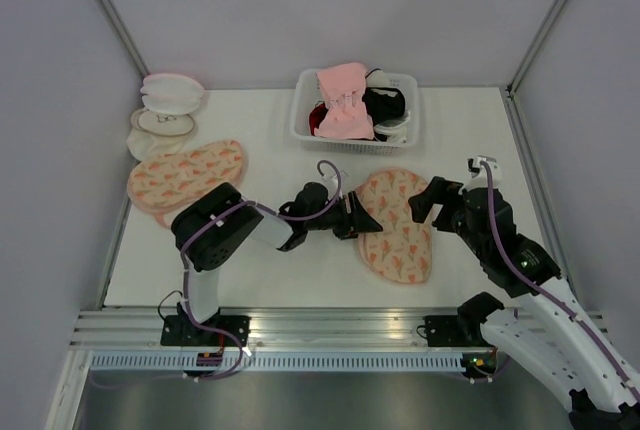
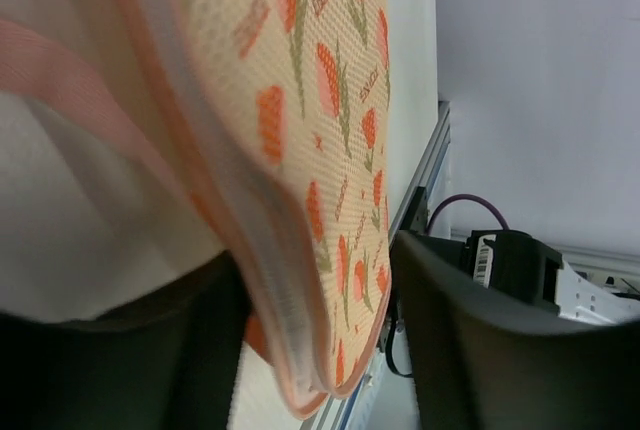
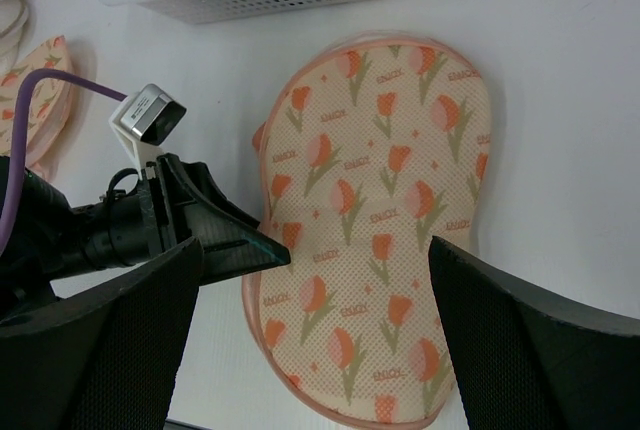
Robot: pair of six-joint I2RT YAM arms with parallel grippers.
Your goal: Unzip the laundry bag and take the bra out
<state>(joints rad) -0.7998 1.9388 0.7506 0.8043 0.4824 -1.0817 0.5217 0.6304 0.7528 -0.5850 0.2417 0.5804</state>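
Laundry bag (image 1: 397, 235) lies flat and closed on the white table (image 1: 260, 270), right of centre. Left gripper (image 1: 368, 222) straddles its left rim with the fingers (image 2: 480, 350) partly parted, apparently not yet pinching, though the wrist view is cramped. Right gripper (image 1: 427, 200) hangs spread wide and empty just over the bag's right side. Pale pink cloth (image 1: 345, 100) tops the basket (image 1: 305, 125) behind

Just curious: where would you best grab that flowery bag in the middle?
The bag's thin left rim, from the left, low along the table. It lies flat and broad, too wide to pinch from above; the left gripper has that rim between its fingers.
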